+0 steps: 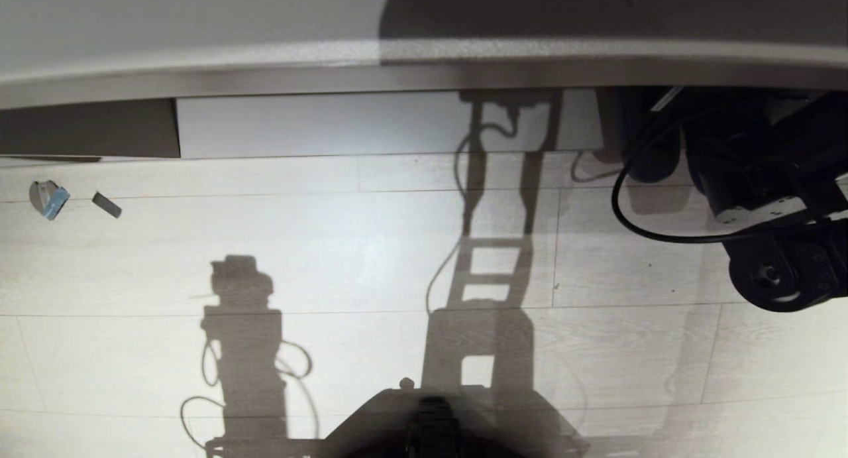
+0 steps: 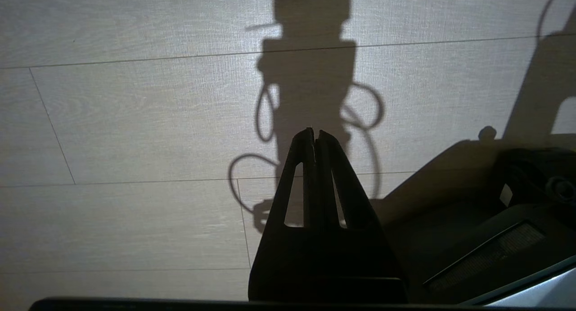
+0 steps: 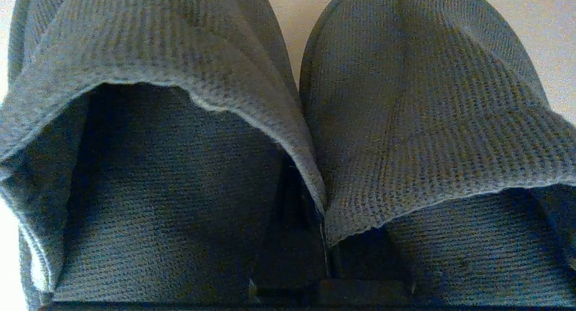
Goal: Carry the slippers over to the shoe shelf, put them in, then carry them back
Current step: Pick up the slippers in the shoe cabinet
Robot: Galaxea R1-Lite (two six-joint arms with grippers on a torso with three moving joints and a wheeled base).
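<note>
In the head view, the right arm reaches down at the right edge, just in front of the low unit along the wall. Something dark sits beyond the arm at the foot of that unit, but it is too shadowed to name. Two small scraps lie on the pale floor well to the left, clear of the work.

In the left wrist view, the left gripper hangs over bare floor with its fingers pressed together and nothing between them; it looks parked.

In the right wrist view, the slippers fill the frame side by side, toes pointing away. The right gripper is closed down between them, seemingly pinching the two inner edges together where they meet.

This looks like the pick-up step. To do it well, I'd judge the pinch needs both inner edges caught, since soft fabric could let one slipper slide free. A slow, straight lift would keep the pair hanging evenly before moving off
</note>
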